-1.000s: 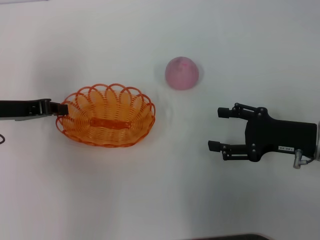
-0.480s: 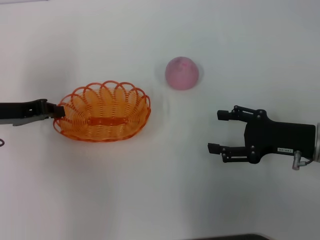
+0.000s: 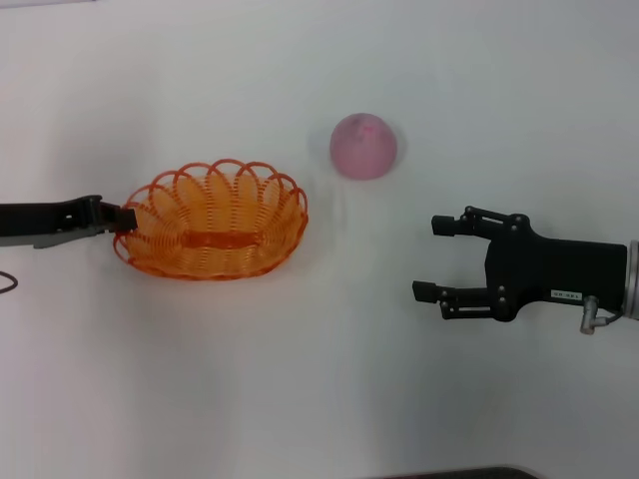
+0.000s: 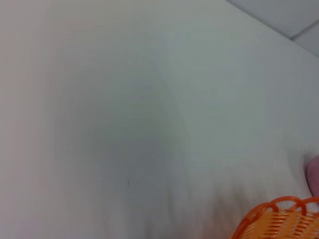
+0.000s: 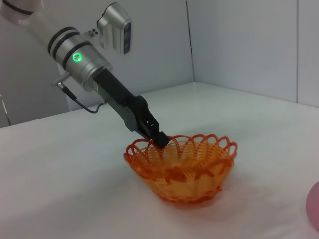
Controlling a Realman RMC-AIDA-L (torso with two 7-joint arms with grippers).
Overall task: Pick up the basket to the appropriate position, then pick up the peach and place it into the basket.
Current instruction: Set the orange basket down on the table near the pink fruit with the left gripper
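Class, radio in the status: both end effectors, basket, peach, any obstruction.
Left end effector shut on basket rim. Right end effector open, empty, beside the peach. Peach on table, outside basket. Nothing between them.

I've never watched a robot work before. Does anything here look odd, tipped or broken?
Nothing looks broken or spilled. The basket is pinched at its rim by the left end effector. The peach lies apart from it, untouched. The right end effector hangs open.

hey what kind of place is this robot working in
Probably a lab or test bench: a bare white table with pale wall panels behind, holding only an orange basket and a peach, with the left hand and right hand.
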